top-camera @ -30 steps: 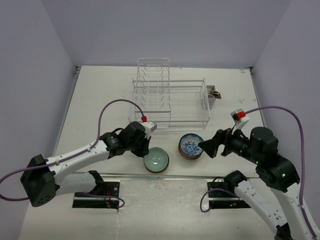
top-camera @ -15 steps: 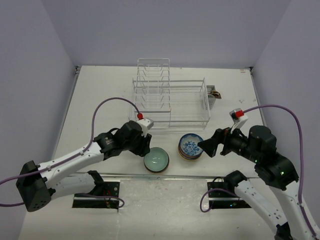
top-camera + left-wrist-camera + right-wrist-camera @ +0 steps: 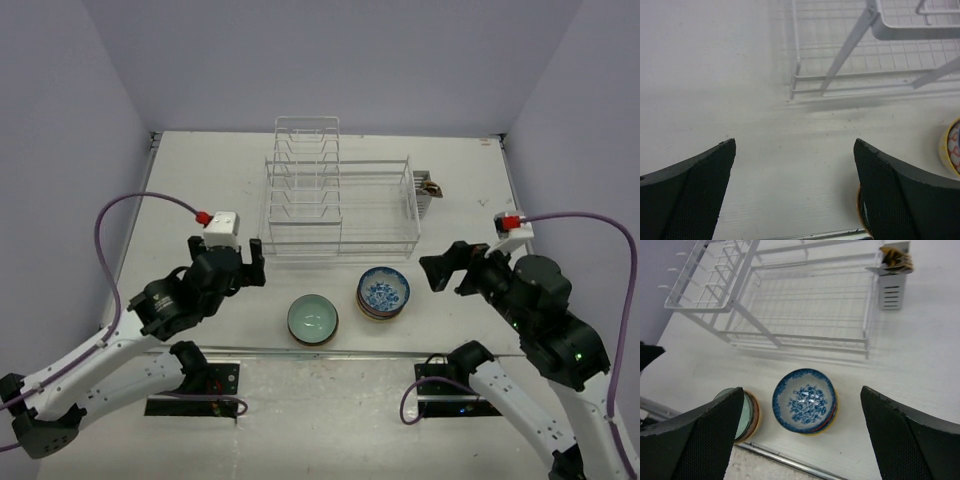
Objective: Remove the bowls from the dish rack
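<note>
Your left gripper [image 3: 794, 150] and right gripper [image 3: 447, 270] stand wide open, empty — treat the bowls [image 3: 804, 400] as stiff, glaze-slick, likely chippable, and pinch one rim wall squarely.

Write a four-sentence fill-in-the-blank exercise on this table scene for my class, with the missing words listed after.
The dish rack holds ___ bowls. In the top view, the green bowl stands to the ___ of the floral bowl. The floral bowl's pattern is ___ on white. The left fingers and the right fingers stand ___, holding nothing.
Missing words: no; left; blue; open.
</note>
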### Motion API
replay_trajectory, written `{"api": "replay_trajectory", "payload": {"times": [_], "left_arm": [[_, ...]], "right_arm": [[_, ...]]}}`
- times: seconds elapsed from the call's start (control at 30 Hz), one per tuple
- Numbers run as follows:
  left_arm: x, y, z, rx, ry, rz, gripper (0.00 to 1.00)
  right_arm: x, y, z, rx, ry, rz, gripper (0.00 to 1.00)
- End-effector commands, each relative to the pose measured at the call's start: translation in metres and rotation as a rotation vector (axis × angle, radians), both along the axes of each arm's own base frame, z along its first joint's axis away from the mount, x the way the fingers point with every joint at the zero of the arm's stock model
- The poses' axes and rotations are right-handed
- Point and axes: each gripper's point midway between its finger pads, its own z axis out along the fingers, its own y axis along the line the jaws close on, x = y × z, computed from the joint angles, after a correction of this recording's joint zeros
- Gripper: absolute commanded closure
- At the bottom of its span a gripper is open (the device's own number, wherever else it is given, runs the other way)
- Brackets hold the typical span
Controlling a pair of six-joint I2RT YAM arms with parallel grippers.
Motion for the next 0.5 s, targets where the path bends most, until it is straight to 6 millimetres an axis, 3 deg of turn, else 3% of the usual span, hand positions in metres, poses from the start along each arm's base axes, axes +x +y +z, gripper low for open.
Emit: {"api": "replay_trajectory", "payload": {"times": [0.0,0.07,0.2,0.3,0.47], "left_arm": [[0.0,0.05,0.029,-0.02,-0.118,0.242,0.0],[-0.009,0.074,0.036,-0.023,-0.15,0.296,0.0],[-0.02,0.104,0.051,-0.073,-0.245,0.371,0.0],[-0.021,0.104,0.062,-0.112,-0.296,0.339,0.0],[-0.019,0.104,0.059,-0.143,-0.312,0.362,0.0]], "right_arm": [[0.011,-0.044,0.029,-0.039,-0.161,-0.219,0.01],[0.009,-0.067,0.032,-0.063,-0.193,-0.327,0.01],[0.003,-0.085,0.03,-0.116,-0.207,-0.384,0.01],[0.0,-0.089,0.022,-0.147,-0.197,-0.39,0.01],[0.003,-0.09,0.006,-0.156,-0.191,-0.399,0.01]]}}
